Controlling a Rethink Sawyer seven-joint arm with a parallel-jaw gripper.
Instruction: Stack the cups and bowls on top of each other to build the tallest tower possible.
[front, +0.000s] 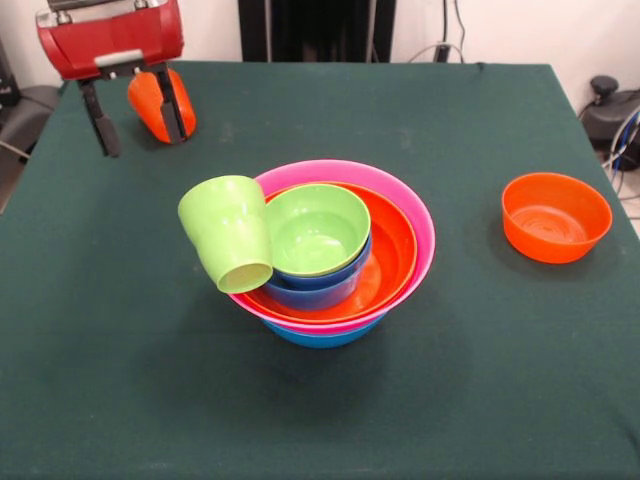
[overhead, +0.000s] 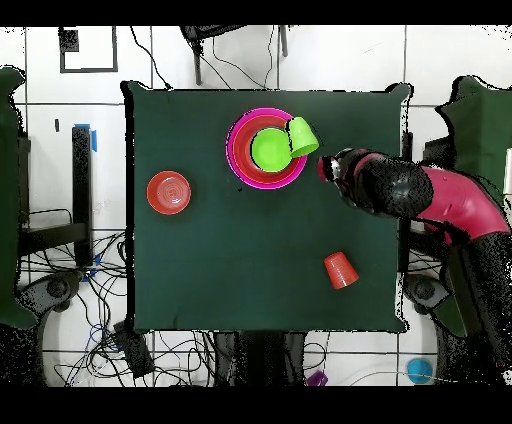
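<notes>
The tower (front: 335, 250) stands mid-table: a wide blue bowl at the bottom, then pink, orange, a small blue bowl and a small lime-green bowl (front: 318, 228) on top. It also shows in the overhead view (overhead: 266, 148). The lime-green cup (front: 228, 232) lies tilted on the tower's rim, base towards the front view camera; it also shows in the overhead view (overhead: 303, 136). The orange ribbed cup (front: 150, 100) lies on its side on the table (overhead: 340, 270). My gripper (front: 143, 143) hangs open and empty above the table, apart from both cups (overhead: 326, 168).
A small orange bowl (front: 555, 215) stands alone, upright, on the green cloth (front: 480, 380); in the overhead view it (overhead: 168, 192) is left of the tower. Cables and stands surround the table on the floor.
</notes>
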